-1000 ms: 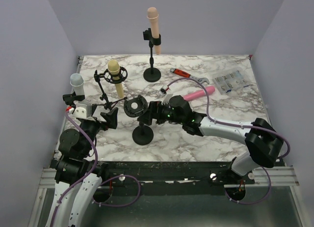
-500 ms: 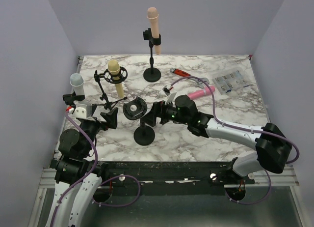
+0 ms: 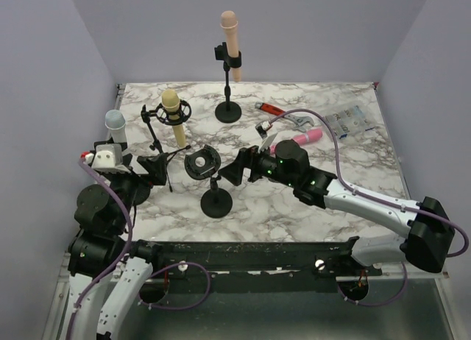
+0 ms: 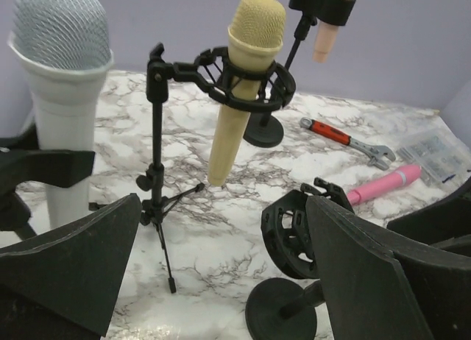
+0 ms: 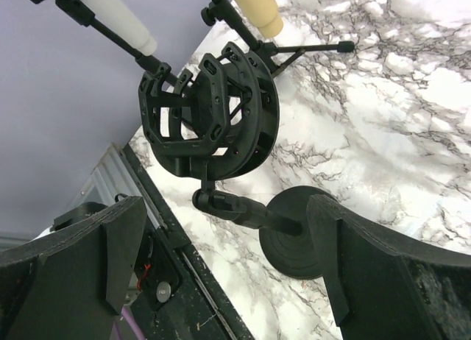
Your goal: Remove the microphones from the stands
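While both claws stand wide apart with nothing in them, no microphone is gripped at this moment. The left gripper (image 3: 157, 168) faces the cream microphone (image 4: 239, 97), which hangs tilted in a shock mount (image 4: 276, 84) on a thin tripod stand (image 4: 156, 156), grille up and tail free below the ring. The right gripper (image 3: 237, 165) hovers near an empty mount (image 3: 202, 162), and a pink microphone (image 3: 300, 140) lies on the table (image 3: 331, 171) beyond it (possibly that mount's own, I cannot say). The cream one looks rigid, smooth and fairly light. I'd pinch the bare handle below the ring, not the grille, and slide it along its own axis, since the spindly tripod seems ready to tip.
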`<state>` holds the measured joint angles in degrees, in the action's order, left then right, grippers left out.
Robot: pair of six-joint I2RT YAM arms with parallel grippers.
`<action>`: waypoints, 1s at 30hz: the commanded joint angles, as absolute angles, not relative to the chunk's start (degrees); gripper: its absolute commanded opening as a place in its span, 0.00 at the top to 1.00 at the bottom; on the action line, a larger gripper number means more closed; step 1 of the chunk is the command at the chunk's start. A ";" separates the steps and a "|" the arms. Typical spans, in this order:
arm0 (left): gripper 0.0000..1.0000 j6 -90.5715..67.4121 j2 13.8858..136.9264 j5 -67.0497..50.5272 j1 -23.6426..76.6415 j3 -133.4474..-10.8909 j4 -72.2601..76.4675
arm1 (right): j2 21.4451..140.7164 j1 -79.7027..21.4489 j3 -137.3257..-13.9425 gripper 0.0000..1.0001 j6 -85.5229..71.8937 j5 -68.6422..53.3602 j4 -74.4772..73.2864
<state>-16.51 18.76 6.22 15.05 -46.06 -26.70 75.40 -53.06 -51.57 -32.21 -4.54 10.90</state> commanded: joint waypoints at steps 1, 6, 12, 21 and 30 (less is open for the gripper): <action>0.01 -18.52 24.32 14.26 14.68 -59.17 -37.94 | 72.24 -53.26 -52.85 0.00 -29.66 -1.06 8.65; 0.01 -18.30 29.69 19.99 14.68 -71.14 -46.20 | 69.92 -53.28 -50.45 0.00 -29.70 1.18 9.37; 0.01 -17.25 38.16 26.73 14.68 -80.83 -49.99 | 65.09 -53.30 -47.34 0.00 -29.27 4.00 8.87; 0.01 -17.09 50.31 30.25 14.50 -84.31 -50.78 | 57.87 -53.26 -44.31 0.00 -26.15 9.85 5.44; 0.01 -16.52 51.87 36.09 14.50 -81.31 -46.85 | 56.92 -53.26 -42.94 0.00 -24.10 12.10 6.12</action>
